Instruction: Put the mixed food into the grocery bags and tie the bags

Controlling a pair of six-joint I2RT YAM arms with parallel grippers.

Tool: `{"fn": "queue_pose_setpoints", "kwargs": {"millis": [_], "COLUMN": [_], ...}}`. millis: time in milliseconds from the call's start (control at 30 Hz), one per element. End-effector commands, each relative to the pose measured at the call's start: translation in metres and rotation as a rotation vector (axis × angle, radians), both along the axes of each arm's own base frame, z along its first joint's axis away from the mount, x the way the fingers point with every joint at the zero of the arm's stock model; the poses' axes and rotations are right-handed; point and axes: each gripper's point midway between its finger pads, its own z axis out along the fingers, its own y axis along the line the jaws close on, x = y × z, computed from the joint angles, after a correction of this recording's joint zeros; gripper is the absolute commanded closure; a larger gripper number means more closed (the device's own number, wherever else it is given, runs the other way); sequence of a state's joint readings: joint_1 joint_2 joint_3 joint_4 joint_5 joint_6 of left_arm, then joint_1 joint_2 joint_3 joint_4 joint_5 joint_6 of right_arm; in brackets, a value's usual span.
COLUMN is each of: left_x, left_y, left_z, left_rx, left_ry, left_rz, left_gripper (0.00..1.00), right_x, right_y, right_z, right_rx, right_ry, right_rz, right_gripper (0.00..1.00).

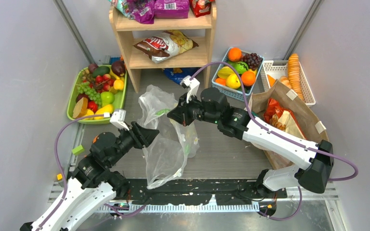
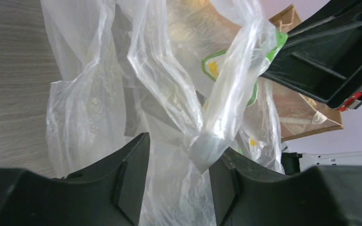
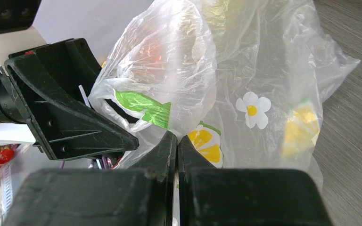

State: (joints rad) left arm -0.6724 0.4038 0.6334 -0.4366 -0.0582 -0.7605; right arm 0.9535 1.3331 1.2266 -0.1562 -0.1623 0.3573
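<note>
The clear plastic bag (image 1: 166, 139), printed with lemons and flowers, hangs from my right gripper over the middle of the table. My right gripper (image 1: 173, 116) is shut on a fold of it; the right wrist view shows the jaws (image 3: 176, 141) pressed together on the film (image 3: 217, 70). My left gripper (image 1: 153, 135) is open at the bag's left side; in the left wrist view (image 2: 179, 181) a twisted strip of the bag (image 2: 209, 146) hangs between the jaws, against the right finger (image 2: 226, 183). The brown bag (image 1: 294, 103) lies at the right with red and tan snack packets (image 1: 272, 110) inside.
A green basket (image 1: 75, 94) of fruit stands at the left. A blue basket (image 1: 221, 85) with oranges, lemons and grapes and a white basket (image 1: 275, 67) with bread stand at the back right. A wooden shelf (image 1: 130, 45) holds snack packets (image 1: 165, 45).
</note>
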Motion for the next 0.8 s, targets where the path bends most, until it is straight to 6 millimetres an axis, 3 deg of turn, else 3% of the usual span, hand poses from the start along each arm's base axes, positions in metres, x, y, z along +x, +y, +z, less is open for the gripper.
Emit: {"fn": "queue_pose_setpoints", "kwargs": {"millis": [0,233,400,533,667,767], "left_x": [0.007,0.013,0.017,0.018,0.013,0.008], "left_y": [-0.006,-0.001,0.011,0.016,0.034,0.054], "left_z": [0.036,0.045,0.043,0.047,0.063,0.080], "left_rx": [-0.093,-0.078,-0.053,-0.020,0.130,0.315], "left_ry": [-0.119,-0.178,-0.187,-0.202,-0.211,-0.188], "left_rz": [-0.002,0.027,0.087,0.104,0.122,0.131], "left_gripper": [0.53,0.60,0.71,1.00,1.00,1.00], "right_x": [-0.002,-0.002,-0.001,0.001,0.009,0.026], "right_y": [0.002,0.004,0.005,0.004,-0.006,-0.025], "right_z": [0.027,0.021,0.019,0.017,0.000,-0.017], "right_rx": [0.080,0.070,0.067,0.063,-0.012,-0.117], "right_ry": [-0.035,-0.024,-0.018,-0.015,0.001,-0.028], "right_rz": [0.014,0.022,0.025,0.020,-0.016,-0.089], "right_gripper": [0.95,0.95,0.95,0.95,0.95,0.95]}}
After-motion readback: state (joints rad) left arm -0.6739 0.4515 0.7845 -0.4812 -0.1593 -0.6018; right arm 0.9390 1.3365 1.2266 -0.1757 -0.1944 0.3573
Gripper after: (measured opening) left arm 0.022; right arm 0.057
